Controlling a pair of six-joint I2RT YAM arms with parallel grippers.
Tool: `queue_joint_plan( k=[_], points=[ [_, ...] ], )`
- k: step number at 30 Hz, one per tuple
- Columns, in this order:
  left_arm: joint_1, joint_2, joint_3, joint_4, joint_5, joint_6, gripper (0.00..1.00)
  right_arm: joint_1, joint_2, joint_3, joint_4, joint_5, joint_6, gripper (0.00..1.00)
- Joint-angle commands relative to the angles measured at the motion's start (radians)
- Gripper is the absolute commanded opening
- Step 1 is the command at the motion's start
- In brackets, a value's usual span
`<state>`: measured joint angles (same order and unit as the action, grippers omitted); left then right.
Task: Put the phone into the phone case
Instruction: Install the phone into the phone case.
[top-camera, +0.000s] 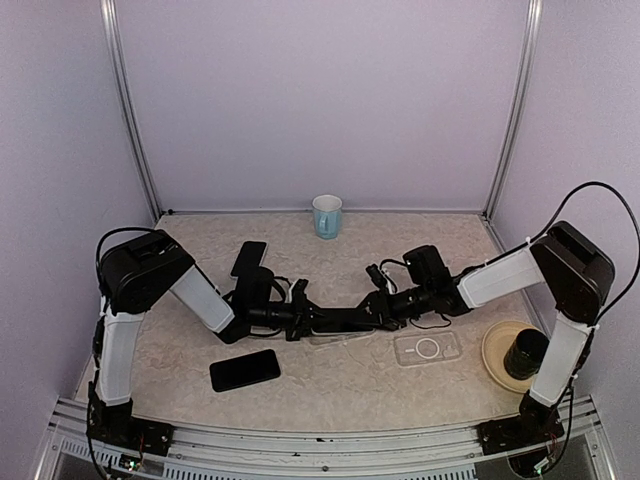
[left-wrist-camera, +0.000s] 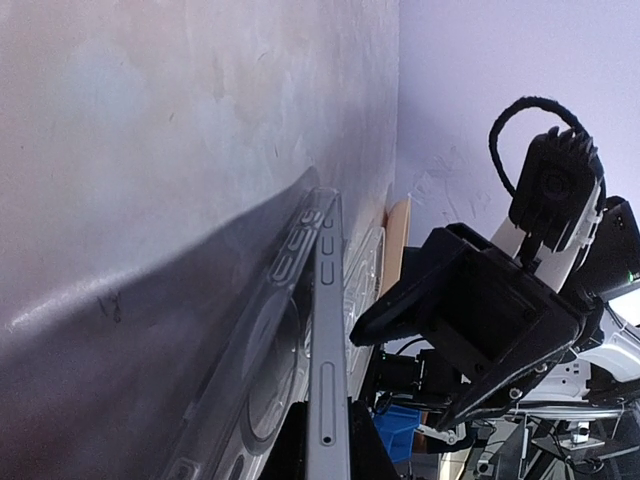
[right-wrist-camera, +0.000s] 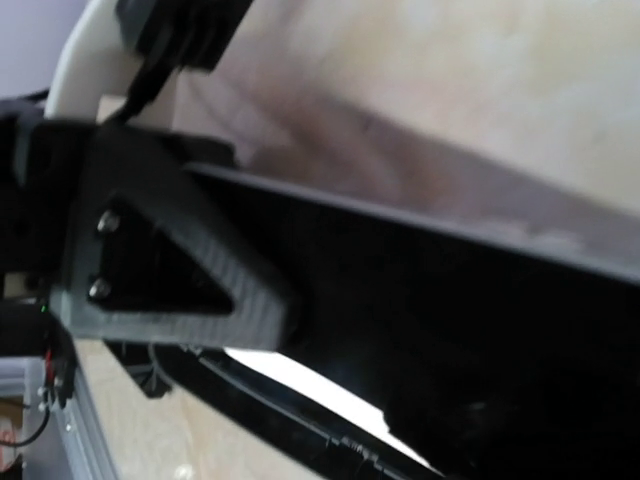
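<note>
Loose phone (top-camera: 245, 370): lies flat on the table (top-camera: 180, 330), near and to the left of my left gripper. It is apart from the work and I am not touching it.

Left gripper (top-camera: 298, 316): reaches right toward the middle of the table. It is narrow, and the phone rises from between my fingers at the bottom edge of the wrist view, so I judge it clamped on the phone's left end.

Phone case: clear and lying flat on the table, below the held phone. Its long axis runs left to right, straight away from my left gripper toward the right one.

Phone (right-wrist-camera: 420, 300): a black slab in the gap between my two grippers, held alongside the case on the same left-right axis. I cannot tell whether any of it is seated in the case yet.

Right gripper (top-camera: 385, 305): reaches left and meets the phone's right end. My own fingers are lost in black blur in the wrist view, but they stand part open.

Deciding relation: phone and case are parallel, side by side between my grippers, and each arm is equally near. Judged from here, the next move is a press across the short gap, not a reach.

Second clear case (top-camera: 427, 348): flat on the table, just near and to the right of my right gripper.
</note>
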<state>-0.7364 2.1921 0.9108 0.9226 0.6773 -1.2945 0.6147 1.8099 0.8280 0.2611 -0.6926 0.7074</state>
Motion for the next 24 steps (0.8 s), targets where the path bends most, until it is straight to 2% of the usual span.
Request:
queue_joint_plan(
  k=[1,7,15,24],
  points=[
    [-0.017,0.04,-0.022,-0.097,-0.055,0.007,0.0,0.012,-0.037,-0.01,0.019,-0.019,0.009,0.52],
    [-0.008,0.033,-0.041,-0.047,-0.039,0.011,0.0,-0.002,-0.112,0.021,-0.086,0.035,-0.058,0.53],
    [0.005,0.027,-0.043,0.076,0.018,0.003,0.0,-0.135,-0.173,-0.046,-0.122,0.032,-0.098,0.54],
    [0.002,0.025,-0.03,0.089,0.021,-0.014,0.0,-0.165,-0.11,-0.05,-0.142,0.061,-0.139,0.55]
  ],
)
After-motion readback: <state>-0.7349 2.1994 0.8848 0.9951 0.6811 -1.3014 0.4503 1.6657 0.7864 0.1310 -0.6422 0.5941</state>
